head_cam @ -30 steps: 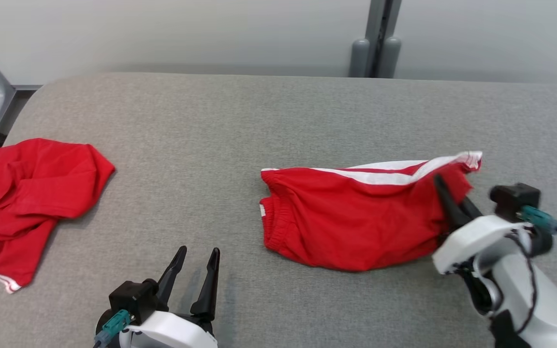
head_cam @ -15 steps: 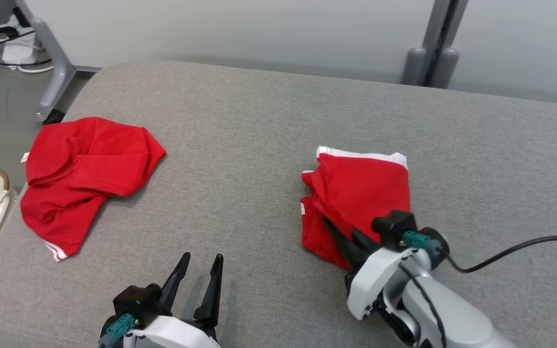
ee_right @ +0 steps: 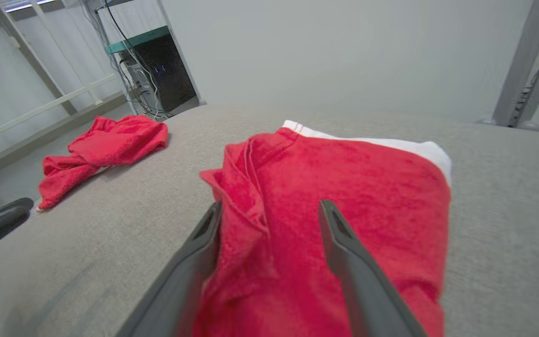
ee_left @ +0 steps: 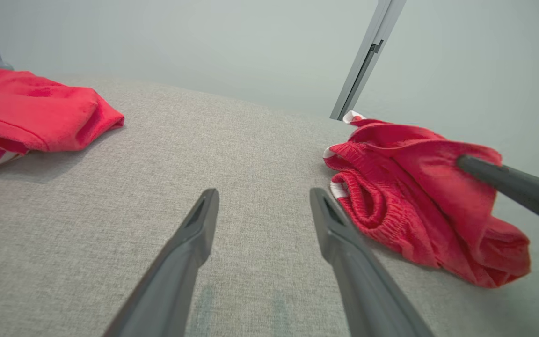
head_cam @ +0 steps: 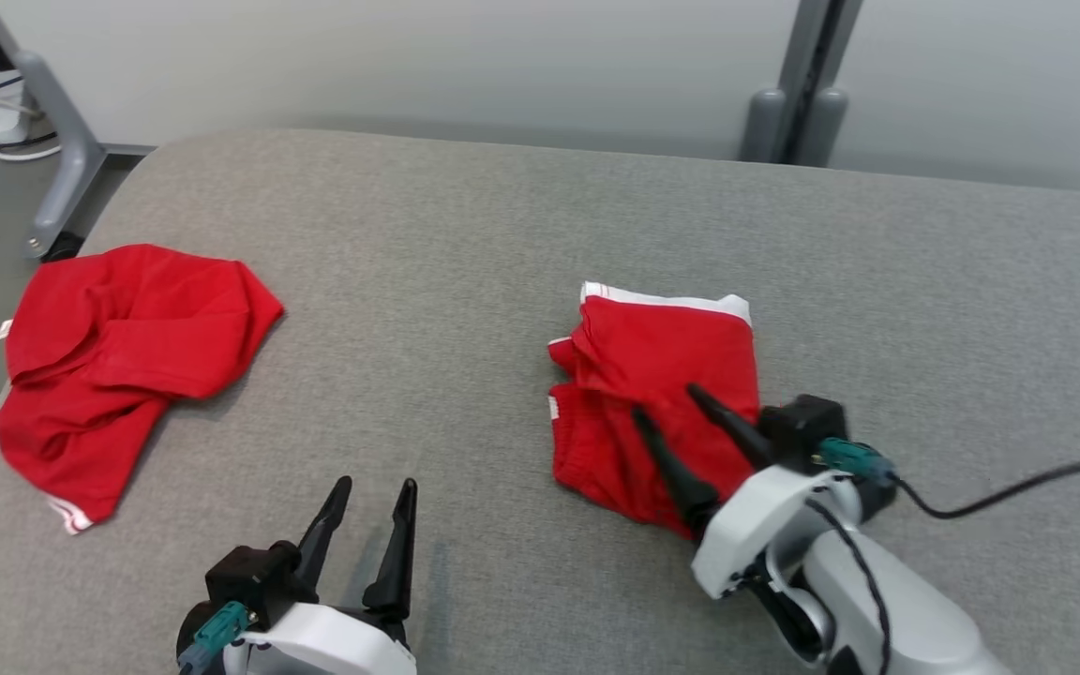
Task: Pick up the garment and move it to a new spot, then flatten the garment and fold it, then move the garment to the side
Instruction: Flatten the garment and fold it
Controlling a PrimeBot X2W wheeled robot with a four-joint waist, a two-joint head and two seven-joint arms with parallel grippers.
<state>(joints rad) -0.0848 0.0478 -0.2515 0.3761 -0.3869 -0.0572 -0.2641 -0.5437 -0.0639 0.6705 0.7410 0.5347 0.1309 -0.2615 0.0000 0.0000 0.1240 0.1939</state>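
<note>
The garment (head_cam: 657, 375), red shorts with a white stripe along the far edge, lies folded over on the grey padded table (head_cam: 502, 234). My right gripper (head_cam: 667, 403) hovers over its near part with jaws spread open, holding nothing; the right wrist view has the red cloth (ee_right: 344, 187) spread between and beyond the fingers. My left gripper (head_cam: 376, 486) stands open near the table's front edge, left of the shorts, over bare fabric. In the left wrist view the garment (ee_left: 414, 187) lies to the right, with one right finger (ee_left: 513, 187) over it.
A second red garment (head_cam: 118, 347) lies crumpled at the table's left end. A grey metal frame leg (head_cam: 52, 150) and cables stand off the left edge; a grey post (head_cam: 798, 84) rises behind the table. A black cable (head_cam: 1018, 487) trails from my right wrist.
My right gripper folded the shorts' right end leftward over the rest, then opened and let go. The head camera shifted. The left gripper has stayed put.
</note>
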